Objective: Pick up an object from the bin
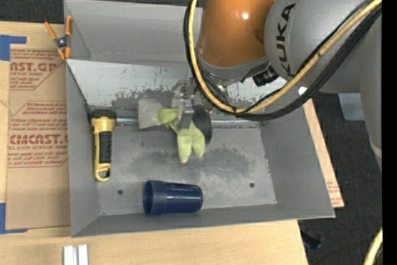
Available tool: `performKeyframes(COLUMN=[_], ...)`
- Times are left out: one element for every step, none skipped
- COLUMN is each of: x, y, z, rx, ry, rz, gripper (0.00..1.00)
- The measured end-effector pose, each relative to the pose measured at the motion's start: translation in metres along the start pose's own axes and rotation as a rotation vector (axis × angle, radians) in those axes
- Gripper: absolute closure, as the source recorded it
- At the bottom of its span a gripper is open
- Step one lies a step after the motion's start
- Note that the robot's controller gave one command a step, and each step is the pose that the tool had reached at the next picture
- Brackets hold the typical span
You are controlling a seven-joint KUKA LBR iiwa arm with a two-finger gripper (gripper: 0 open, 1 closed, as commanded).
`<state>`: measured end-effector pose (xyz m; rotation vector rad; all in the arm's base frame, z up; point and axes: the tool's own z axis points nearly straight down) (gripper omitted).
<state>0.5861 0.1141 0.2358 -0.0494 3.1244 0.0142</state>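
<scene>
Orange wrist cover (239, 15) sits highest, over the middle of the grey metal bin (124, 28), with the gripper (191, 118) below it, low near the back slope.

Jaw state: can't tell, the wrist blocks the view.

Target, as I read it: a pale green, floppy, lobed, rubbery-looking piece (189, 144) mid-bin, directly at the gripper and trailing toward the front. A greyish flat scrap (149, 113) touches its upper left end.

Well apart from the gripper:
- yellow-and-black torch-shaped tool (102, 146) along the left wall
- dark blue plastic cup (172, 197) on its side near the front wall

Risks, judged from this frame:
- The green piece looks limp. A pinch on one lobe could let the rest hang and peel out on the lift.
- The grey scrap may be stuck to it or overlapping it, so it could come up too and then drop.
- The gripper is close to the back slope, so any further descent or backward drift risks scraping metal.
- The yellow cable loop (193, 22) at the wrist hangs on the bin side and could brush the rear wall.
</scene>
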Motion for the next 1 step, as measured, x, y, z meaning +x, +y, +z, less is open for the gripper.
performKeyframes(x=[-0.002], y=[0.0128], z=[0.0532], rx=[-0.001], ry=[-0.006], rz=[-0.216], gripper=[1.0])
